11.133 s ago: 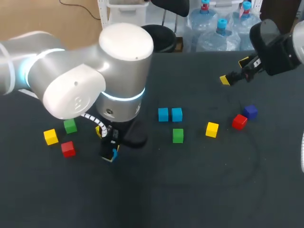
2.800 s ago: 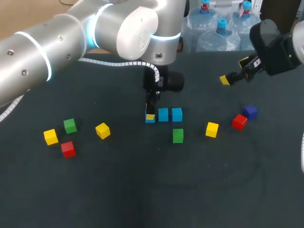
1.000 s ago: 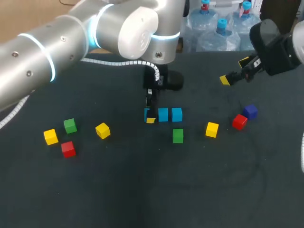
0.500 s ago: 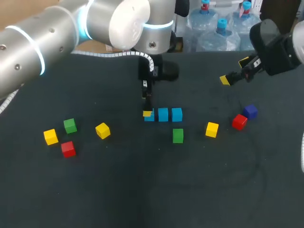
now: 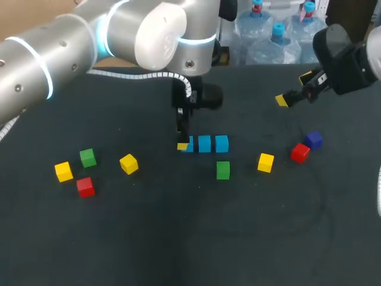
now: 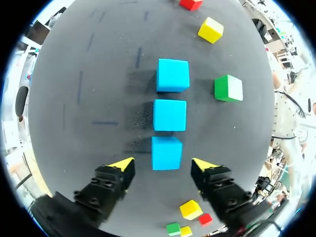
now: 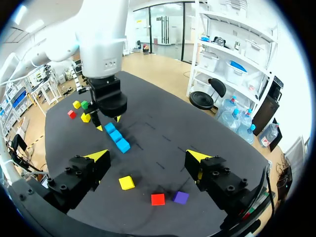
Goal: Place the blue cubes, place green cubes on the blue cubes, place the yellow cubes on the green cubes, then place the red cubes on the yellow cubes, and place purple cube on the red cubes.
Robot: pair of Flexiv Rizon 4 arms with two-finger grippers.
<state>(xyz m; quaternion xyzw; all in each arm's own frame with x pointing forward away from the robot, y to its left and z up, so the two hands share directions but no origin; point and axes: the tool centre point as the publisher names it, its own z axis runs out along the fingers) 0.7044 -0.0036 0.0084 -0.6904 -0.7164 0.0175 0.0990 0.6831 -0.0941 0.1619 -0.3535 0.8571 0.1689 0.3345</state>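
Left claw (image 6: 163, 165): fingers spread wide, one tip on each side of the end blue cube (image 6: 166, 153), neither touching it. That cube closes the blue row (image 6: 169, 114), three cubes in line. The nearest green cube (image 6: 228, 88) sits just beside the row's far end. Right claw (image 7: 148, 155): spread too, empty, well apart from the row. Risk, by my judgement: a sideways exit lets a tip clip the end cube. That would skew the row and leave a crooked base for the green tier.
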